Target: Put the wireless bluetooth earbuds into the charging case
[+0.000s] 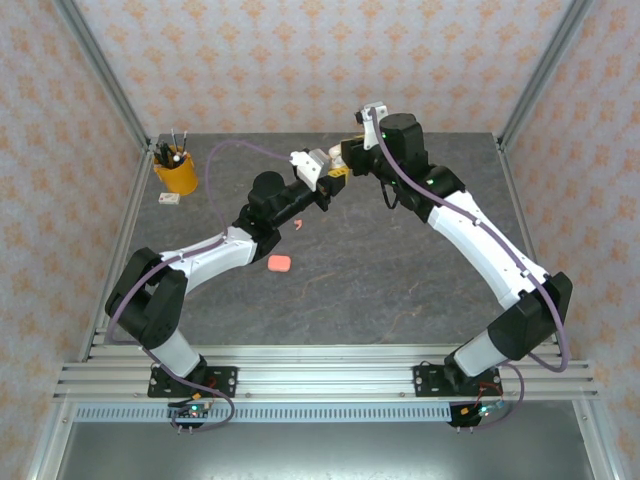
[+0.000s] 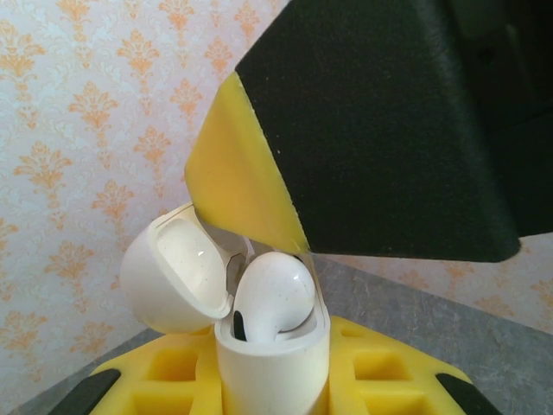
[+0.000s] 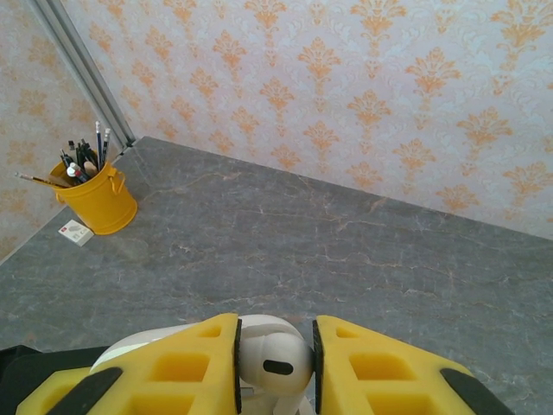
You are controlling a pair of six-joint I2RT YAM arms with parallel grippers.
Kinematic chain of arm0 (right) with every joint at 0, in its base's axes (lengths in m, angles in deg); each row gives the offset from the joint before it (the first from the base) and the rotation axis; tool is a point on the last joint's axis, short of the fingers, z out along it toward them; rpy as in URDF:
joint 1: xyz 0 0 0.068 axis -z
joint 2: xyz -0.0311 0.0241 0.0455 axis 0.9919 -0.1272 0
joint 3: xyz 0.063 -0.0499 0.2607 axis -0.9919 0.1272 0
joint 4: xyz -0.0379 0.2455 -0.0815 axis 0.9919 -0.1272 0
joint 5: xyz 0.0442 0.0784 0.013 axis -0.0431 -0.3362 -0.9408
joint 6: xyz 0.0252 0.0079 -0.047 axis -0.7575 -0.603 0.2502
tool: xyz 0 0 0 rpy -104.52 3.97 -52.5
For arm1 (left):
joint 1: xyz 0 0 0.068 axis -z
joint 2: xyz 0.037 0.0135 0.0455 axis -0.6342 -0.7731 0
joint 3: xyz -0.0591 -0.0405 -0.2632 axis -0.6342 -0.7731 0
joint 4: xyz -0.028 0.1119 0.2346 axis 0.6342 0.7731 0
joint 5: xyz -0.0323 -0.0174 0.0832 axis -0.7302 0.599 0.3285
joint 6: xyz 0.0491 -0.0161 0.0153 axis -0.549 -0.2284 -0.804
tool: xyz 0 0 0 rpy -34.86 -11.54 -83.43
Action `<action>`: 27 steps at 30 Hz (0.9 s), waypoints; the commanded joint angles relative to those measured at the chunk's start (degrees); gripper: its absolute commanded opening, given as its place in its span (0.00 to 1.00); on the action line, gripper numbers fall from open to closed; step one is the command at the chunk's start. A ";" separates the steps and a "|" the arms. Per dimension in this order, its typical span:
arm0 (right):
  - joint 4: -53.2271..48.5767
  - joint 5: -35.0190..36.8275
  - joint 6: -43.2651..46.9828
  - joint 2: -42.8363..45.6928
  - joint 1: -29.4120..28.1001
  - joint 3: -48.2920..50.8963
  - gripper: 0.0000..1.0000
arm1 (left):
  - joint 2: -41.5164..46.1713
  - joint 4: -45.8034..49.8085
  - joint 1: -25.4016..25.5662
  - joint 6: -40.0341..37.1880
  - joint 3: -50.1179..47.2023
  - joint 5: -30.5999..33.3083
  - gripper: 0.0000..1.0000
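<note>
Left gripper clamped on open charging case, lid tipped back toward 9 o'clock. Right gripper part open at white earbud, half-seated in slot. Seating step imo. Next: push straight down. Arms lean in toward 1 and 11 o'clock, wrists meeting. Pink earbud on table, 7 o'clock of grippers.

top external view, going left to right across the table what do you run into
yellow pen cup -> coral-pink case -> small pink earbud -> left gripper -> right gripper
</note>
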 commanded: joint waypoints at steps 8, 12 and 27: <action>1.32 1.69 1.40 0.20 -0.18 1.77 0.25 | 1.24 -1.26 0.87 0.13 1.36 -0.36 0.00; 1.17 0.29 1.27 0.98 -0.18 2.32 0.24 | 1.07 -1.26 0.85 0.14 1.53 -0.45 0.00; 2.04 -2.92 1.09 3.82 -0.18 5.93 0.24 | 0.80 -1.08 0.83 -0.12 2.00 -0.31 0.00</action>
